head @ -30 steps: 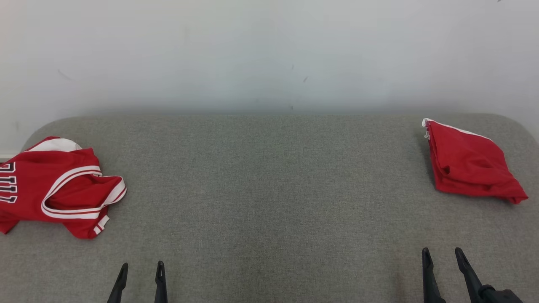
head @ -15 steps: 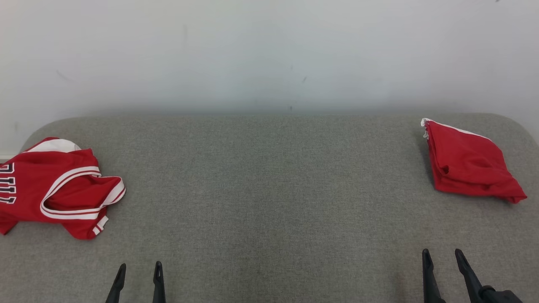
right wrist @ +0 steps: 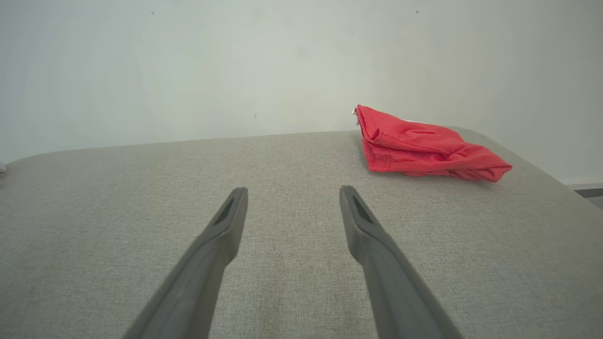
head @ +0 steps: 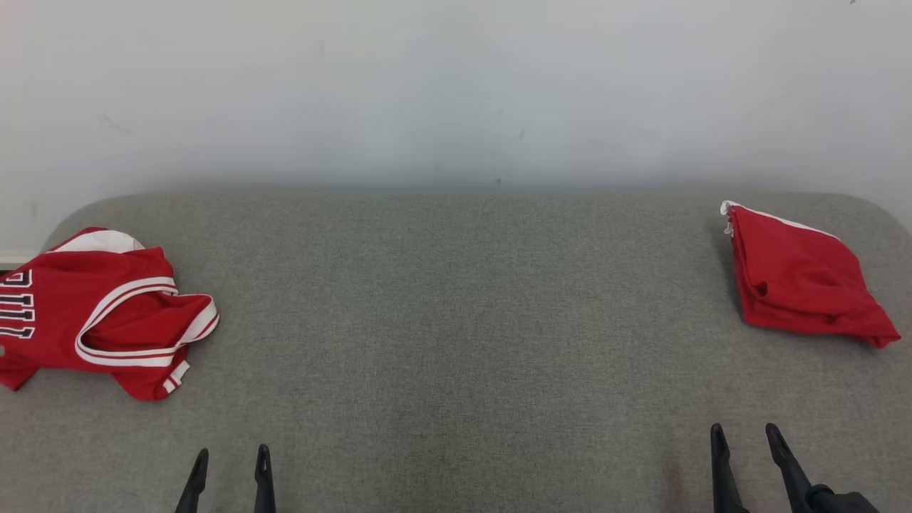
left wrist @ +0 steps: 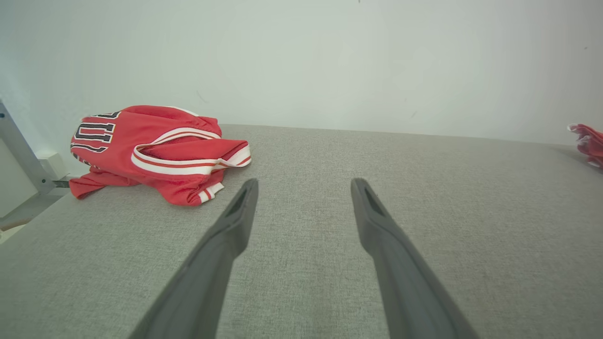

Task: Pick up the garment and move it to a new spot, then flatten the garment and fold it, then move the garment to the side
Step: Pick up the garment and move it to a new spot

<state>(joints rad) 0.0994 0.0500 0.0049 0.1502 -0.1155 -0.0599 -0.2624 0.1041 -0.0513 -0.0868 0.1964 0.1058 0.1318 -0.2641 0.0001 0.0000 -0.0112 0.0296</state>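
jersey (head: 92,313): crumpled, far left of bench (head: 456,320) | folded red garment (head: 798,285): far right | left gripper (head: 231,452): fingers apart, nothing held, clear of jersey | right gripper (head: 743,429): fingers apart, nothing held, short of folded red garment

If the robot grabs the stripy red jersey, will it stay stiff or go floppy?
Probably floppy: the jersey lies crumpled in soft folds, so it would likely droop when lifted. It looks thin, so probably light. Pushed, it would likely bunch up, not roll.
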